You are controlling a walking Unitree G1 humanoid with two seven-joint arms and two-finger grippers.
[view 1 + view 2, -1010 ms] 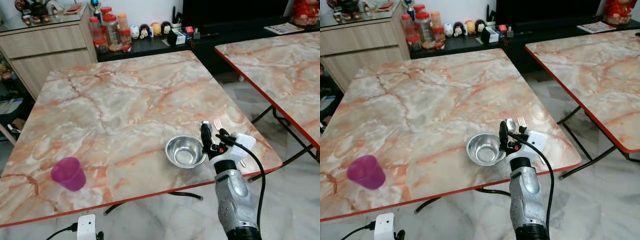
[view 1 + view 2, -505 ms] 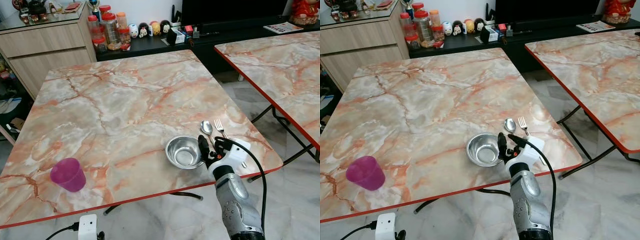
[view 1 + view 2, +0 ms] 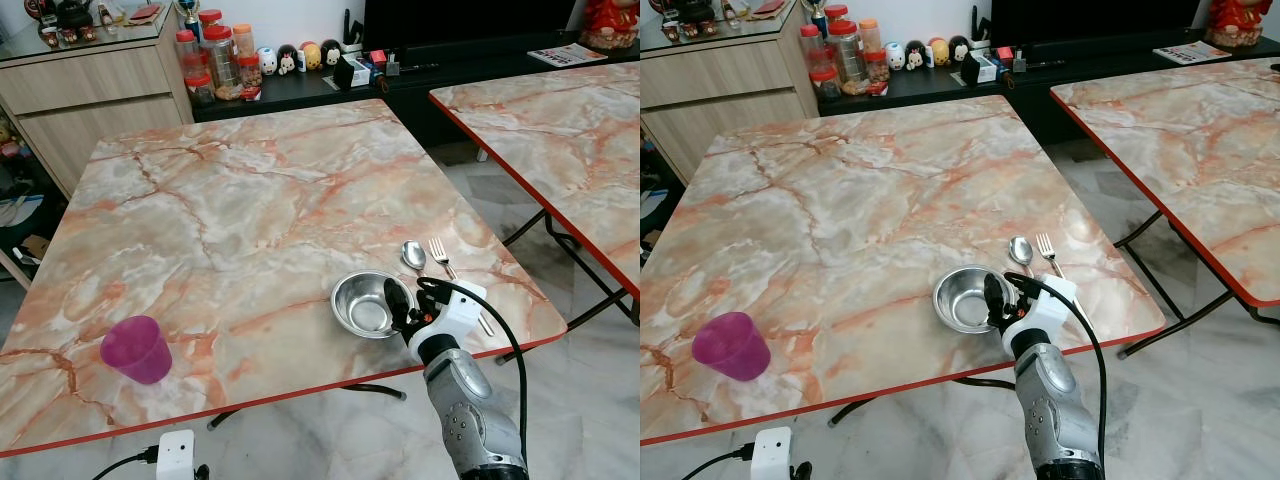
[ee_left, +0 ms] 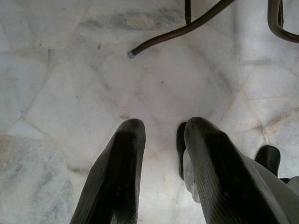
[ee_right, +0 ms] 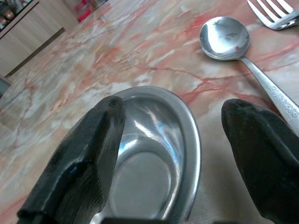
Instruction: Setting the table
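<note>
We see the right gripper (image 5: 170, 140) spread wide, holding nothing, straddling the near rim of the round steel bowl (image 3: 366, 303) on the marble desk (image 3: 250, 210)

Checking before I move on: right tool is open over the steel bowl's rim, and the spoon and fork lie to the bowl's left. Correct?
Not quite. The spoon and fork lie to the right of the bowl, as the left eye view shows. The right tool is indeed open over the bowl's rim.
</note>
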